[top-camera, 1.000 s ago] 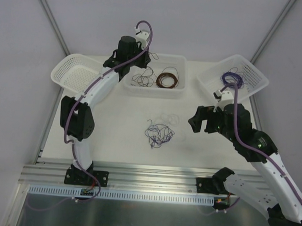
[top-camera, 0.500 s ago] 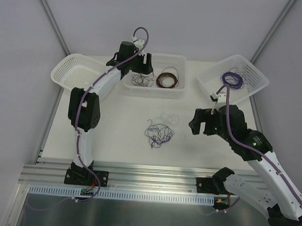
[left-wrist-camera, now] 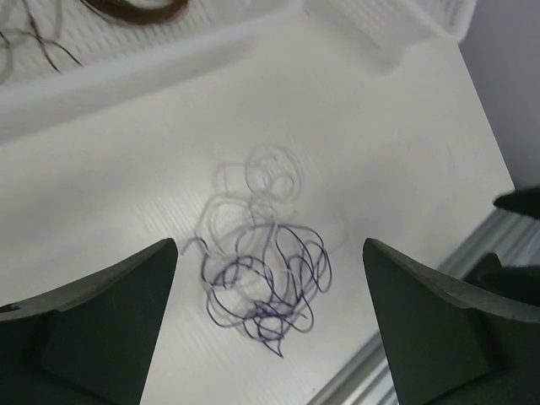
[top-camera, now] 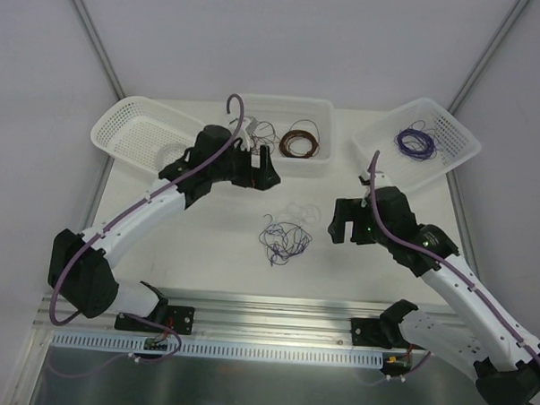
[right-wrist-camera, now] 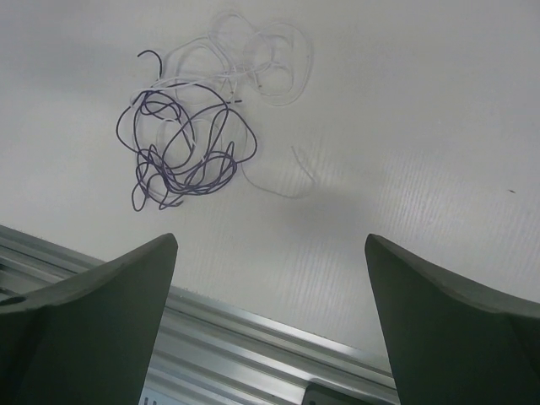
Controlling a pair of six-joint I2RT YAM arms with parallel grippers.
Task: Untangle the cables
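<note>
— Purple wire knotted through a whitish one: the cables (top-camera: 284, 239) lie mid-table (top-camera: 205, 244), between the two arms. Which step is this?

— The approach, I'd say. The left gripper (top-camera: 259, 171) hangs beyond them, near the tray (top-camera: 312, 164). The right gripper (top-camera: 347, 231) sits just to their right. Both have their fingers spread wide with nothing between them, and neither touches wire.

— And next?

— Probably one gripper pinches purple, the other takes the whitish strand, and they draw apart. Wire this fine, lying flat, wants a low, exact pinch.

— Where to grab?

— The overhead view barely shows the whitish strand. The right wrist view shows it plainly: the right gripper (right-wrist-camera: 270, 240) looks down on the cables (right-wrist-camera: 181, 156), with pale loops beyond the purple and a loose tail (right-wrist-camera: 287, 181) running off sideways. A hooked purple end sticks out too.

— And the left wrist?

— The left gripper (left-wrist-camera: 270, 245) frames the same cables (left-wrist-camera: 266, 291), with the tray wall behind. Only the overhead shows both arms at once, the whole brown coil (top-camera: 299, 143) in the tray, and the purple coil (top-camera: 416, 142) in the basket (top-camera: 461, 130).
</note>
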